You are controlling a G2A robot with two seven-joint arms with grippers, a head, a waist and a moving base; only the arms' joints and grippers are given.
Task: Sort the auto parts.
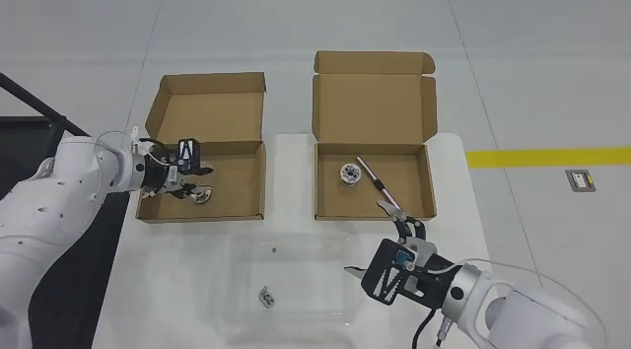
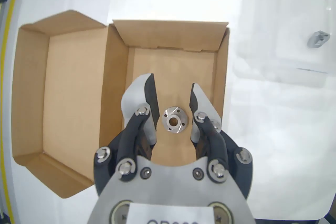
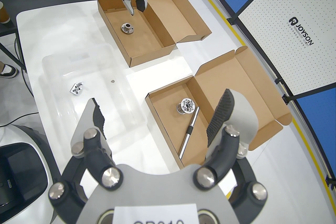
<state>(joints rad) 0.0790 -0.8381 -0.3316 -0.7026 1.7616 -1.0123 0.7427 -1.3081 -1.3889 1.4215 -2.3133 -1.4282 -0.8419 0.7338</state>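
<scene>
The clear plastic tray point(image 1: 296, 270) apparently feeds two brown cardboard boxes beyond it: over the left box point(image 1: 242, 176) the left gripper point(image 2: 172, 83) hangs open above a round flanged metal hub point(image 2: 174, 120), the right box point(image 1: 330, 196) holds a metal spool point(image 3: 185, 106) and thin steel rod point(image 3: 189, 130), and the open right gripper point(image 3: 160, 97) waits by the tray's right end, seemingly for the small grey bracket point(image 3: 76, 88) inside.

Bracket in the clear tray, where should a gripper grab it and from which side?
Probably from straight above, with the jaws closing across the bracket's narrower width on its outer edges. It lies low on the tray floor, holed face up, and the tray walls would likely block a sideways approach.
</scene>
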